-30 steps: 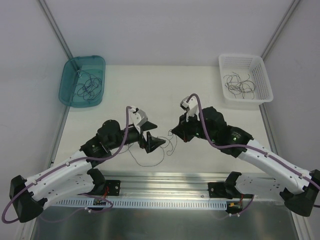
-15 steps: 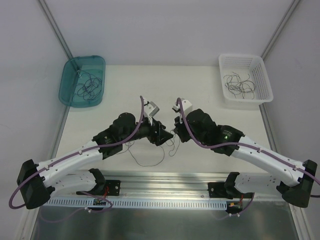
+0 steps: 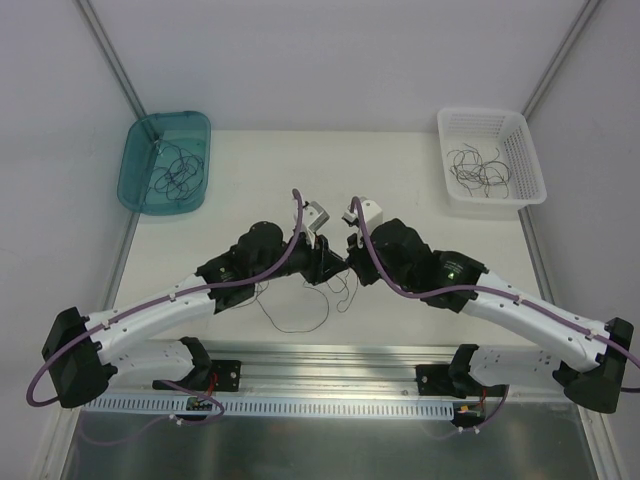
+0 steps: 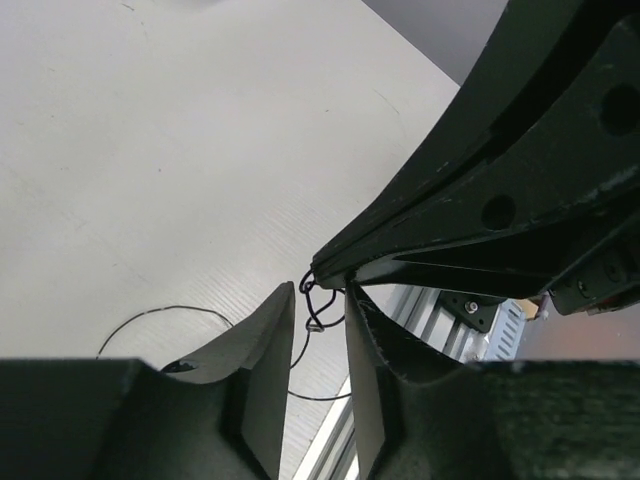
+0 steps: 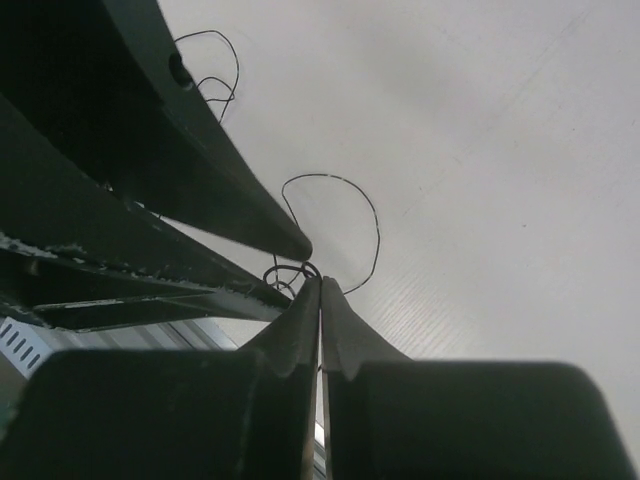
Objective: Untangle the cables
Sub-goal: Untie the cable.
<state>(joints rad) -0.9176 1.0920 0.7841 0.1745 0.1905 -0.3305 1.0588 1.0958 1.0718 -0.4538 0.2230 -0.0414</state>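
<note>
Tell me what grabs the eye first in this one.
The two arms meet tip to tip at mid-table: the right gripper is pinched shut on a small knot of the cables, and the left gripper has its jaws apart on either side of it. Next come the teal bin at far left and the white basket at far right, each holding loose strands.

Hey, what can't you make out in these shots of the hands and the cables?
Left wrist view: the body of the left hand blocks the bottom, cutting off the cables.
Right wrist view: the tips of the shut right hand cover how many strands they pinch.
Top view: the arms hide where the hands meet; strands in the bin and basket are too thin to count.
</note>
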